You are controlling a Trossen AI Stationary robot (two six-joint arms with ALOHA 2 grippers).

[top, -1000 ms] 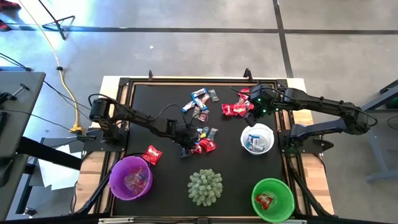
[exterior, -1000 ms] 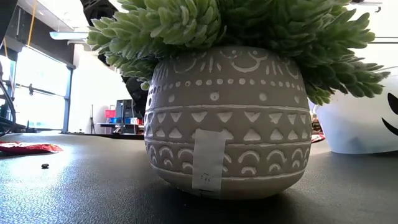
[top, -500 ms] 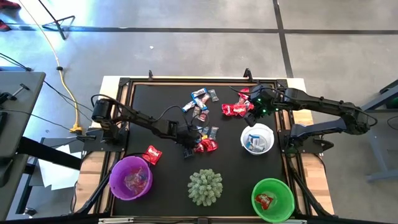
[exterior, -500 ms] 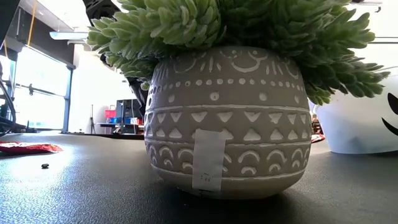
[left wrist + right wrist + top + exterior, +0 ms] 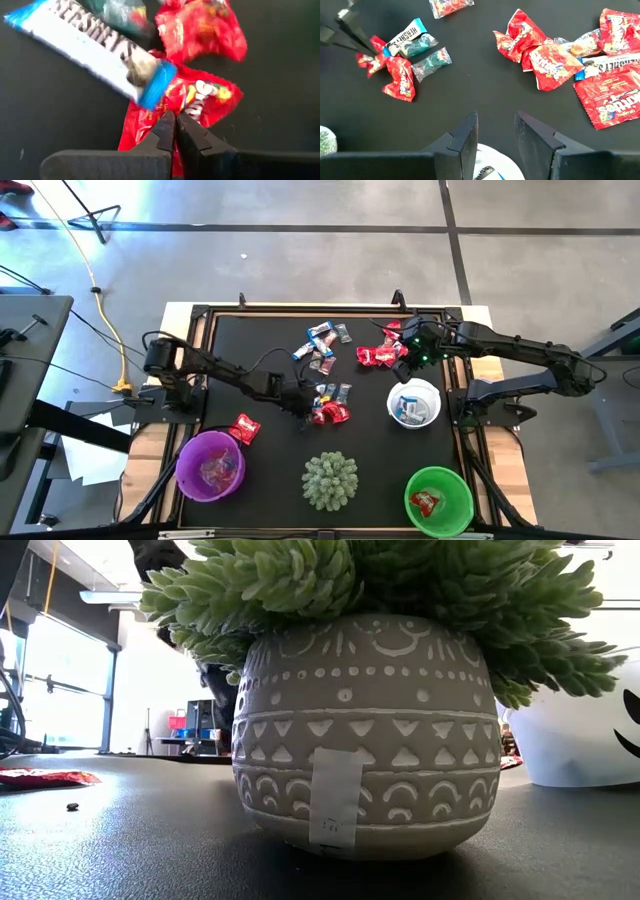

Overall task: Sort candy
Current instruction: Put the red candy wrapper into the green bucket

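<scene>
Left gripper: the left gripper point(image 5: 308, 409) is low over the middle of the black table point(image 5: 260, 330), at a small group of candy. In the left wrist view its two fingers point(image 5: 165, 132) are pressed together, tip against tip, over the edge of a red candy packet point(image 5: 200, 102). I cannot tell if the wrapper is really pinched between them.

Red candy packet: it lies flat on the table. Its long axis runs slanted from the fingertips outward.

Blue-and-white bar point(image 5: 95, 50): a long thin wrapper with a blue end. It lies diagonal, and its blue end overlaps the red packet just beside the fingertips. A second red packet point(image 5: 200, 27) lies beyond it.

Middle candy group point(image 5: 330, 402): red, blue-and-white and greyish pieces, touching each other, between the two arms.

Far candy group point(image 5: 322, 343): several pieces near the far side of the table, with red ones point(image 5: 380, 353) close to the right arm.

Single red piece point(image 5: 245, 428): alone, near the purple bowl point(image 5: 211, 465).

Right gripper: the right gripper point(image 5: 403, 366) hangs above the far edge of the white bowl point(image 5: 414, 404). Its fingers point(image 5: 465, 135) stand partly apart and nothing is between them.

Bowls: the purple, white and green bowl point(image 5: 439, 501) each have some candy inside.

Spiky green plant point(image 5: 330, 480): stands in a patterned pot point(image 5: 360, 730) at the near edge, between the purple and green bowls.
</scene>
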